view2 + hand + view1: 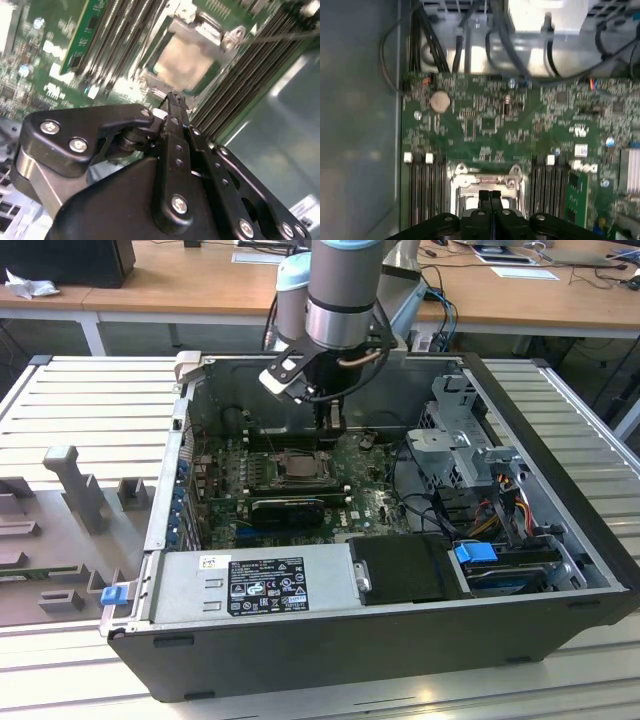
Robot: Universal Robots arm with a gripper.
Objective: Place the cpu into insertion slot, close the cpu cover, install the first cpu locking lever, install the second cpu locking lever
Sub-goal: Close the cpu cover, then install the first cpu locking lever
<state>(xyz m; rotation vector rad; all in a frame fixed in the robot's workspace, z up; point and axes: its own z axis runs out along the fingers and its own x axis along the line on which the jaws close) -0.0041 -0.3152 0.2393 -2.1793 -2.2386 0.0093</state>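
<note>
Exterior view: we see an open computer case (350, 660) lying on a ribbed metal table (60, 400). The arm (345, 290) comes down into the case from above. The gripper (329, 432) hangs over the green board (370, 505), just beside the insertion slot (268, 470), on the side of the far wall. A silver power supply (240, 580) lies along the near wall.

In the second wrist view, the 2 fingers of the gripper (173, 98) are pressed together with nothing between them. Just past their tips the cpu (187, 62) lies flat in the insertion slot, its pale face up. The cpu cover (207, 30) lies as a silver frame around it. Long memory slots (120, 35) run on both sides. Whether the fingertips touch the cover, we cannot tell.

In the first wrist view, the gripper (489, 194) shows the same closed fingers over the edge of the insertion slot. Further on the board there is 1 round coin battery (440, 101), and dark cables (505, 30) run beyond the board's edge.
</note>
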